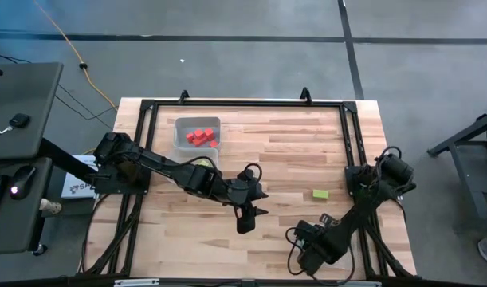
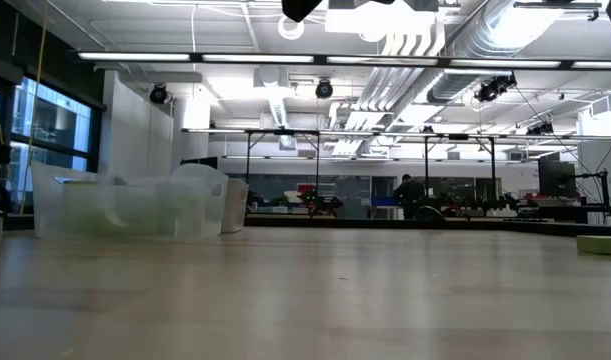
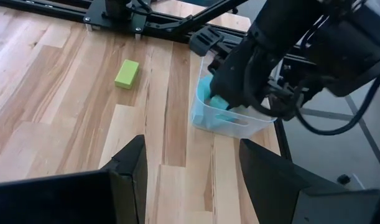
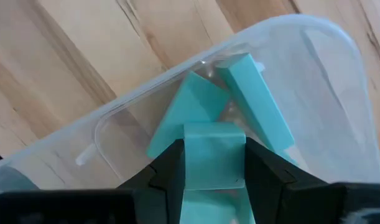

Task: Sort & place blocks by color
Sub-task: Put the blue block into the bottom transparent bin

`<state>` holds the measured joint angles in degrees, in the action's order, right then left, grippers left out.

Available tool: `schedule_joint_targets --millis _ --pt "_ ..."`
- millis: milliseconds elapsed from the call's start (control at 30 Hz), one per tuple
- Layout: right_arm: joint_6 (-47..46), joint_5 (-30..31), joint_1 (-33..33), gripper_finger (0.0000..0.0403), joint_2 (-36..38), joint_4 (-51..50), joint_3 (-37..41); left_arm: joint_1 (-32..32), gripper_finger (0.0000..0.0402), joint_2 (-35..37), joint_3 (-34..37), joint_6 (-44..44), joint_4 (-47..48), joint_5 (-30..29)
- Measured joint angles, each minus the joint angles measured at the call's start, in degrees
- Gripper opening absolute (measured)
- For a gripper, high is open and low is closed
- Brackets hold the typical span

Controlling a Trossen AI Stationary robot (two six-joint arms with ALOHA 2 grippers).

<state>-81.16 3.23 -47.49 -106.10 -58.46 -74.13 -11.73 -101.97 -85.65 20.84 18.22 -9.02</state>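
Observation:
My right gripper (image 4: pixel 214 177) points down over a clear tub (image 4: pixel 314 68) at the table's near right and is shut on a teal block (image 4: pixel 214 146). Other teal blocks (image 4: pixel 255 99) lie in the tub (image 3: pixel 239 121) below it. One lime green block (image 1: pixel 320 194) lies flat on the bare wood, also seen in the left wrist view (image 3: pixel 127 73). My left gripper (image 1: pixel 247 219) hangs open above the table's middle with nothing between its fingers (image 3: pixel 130 174). My right gripper pinches the teal block between its two fingers, on two opposite sides (image 4: pixel 193 155). The fingers come from above, pointing down. The block is held low inside the tub, close to the teal blocks lying in it.
A clear tub with red blocks (image 1: pixel 198 134) stands at the far left. A second tub with green in it (image 1: pixel 203 163) sits partly under the left arm. A black frame (image 1: pixel 243 104) runs around the tabletop. Bare wood lies between the arms.

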Motion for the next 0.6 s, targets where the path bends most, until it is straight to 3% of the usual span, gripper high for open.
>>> schedule_joint_targets --millis 367,600 --pt "0.1 -2.11 0.27 0.0122 -0.62 0.74 -0.09 -0.32 0.0174 0.0 0.0 -0.02 0.61 0.16" --pt "0.12 -3.74 0.27 0.0165 -0.75 1.04 -0.02 -0.32 0.0174 -0.01 0.0 -0.04 2.23 0.16"
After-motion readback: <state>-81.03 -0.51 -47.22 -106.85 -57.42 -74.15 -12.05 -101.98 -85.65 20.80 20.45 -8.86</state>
